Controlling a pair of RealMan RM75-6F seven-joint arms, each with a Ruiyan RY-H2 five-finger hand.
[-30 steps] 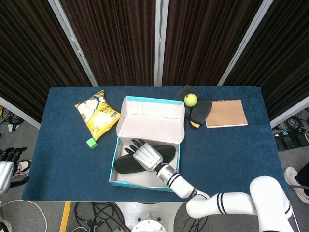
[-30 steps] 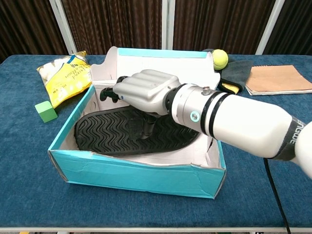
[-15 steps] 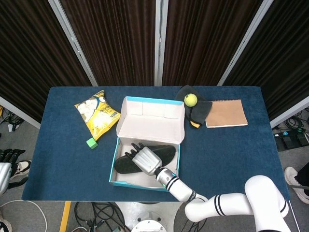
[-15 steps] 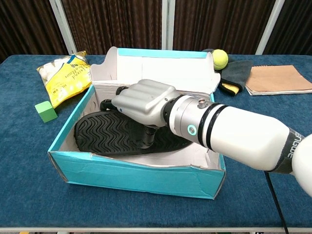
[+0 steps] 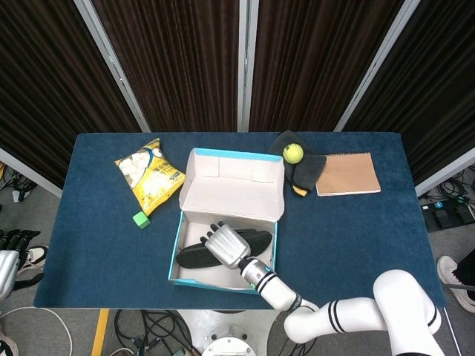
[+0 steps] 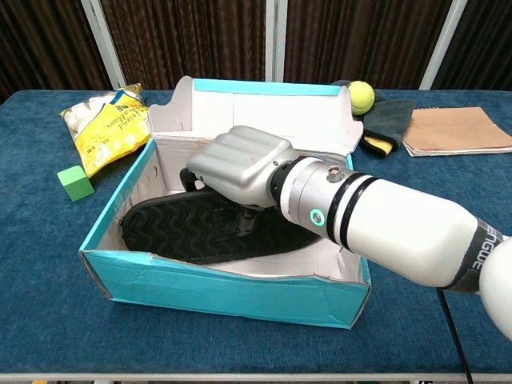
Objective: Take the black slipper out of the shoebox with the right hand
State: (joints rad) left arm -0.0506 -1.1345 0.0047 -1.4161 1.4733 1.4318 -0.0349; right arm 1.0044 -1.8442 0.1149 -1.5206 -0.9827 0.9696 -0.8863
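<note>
Covering table [image 5: 104, 245] – blue cloth; behind – dark curtains [image 5: 178, 59].

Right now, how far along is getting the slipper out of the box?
Done: the right robot hand is down inside the shoebox, fingers curled over the black slipper. In hand: it looks gripped, sole up, though the contact itself is partly hidden. Left: the slipper sits inside the box walls, so it has yet to be lifted over the rim and set on the table.

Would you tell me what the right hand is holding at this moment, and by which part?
The right hand grips the black slipper around its middle, sole up, inside the shoebox.
</note>
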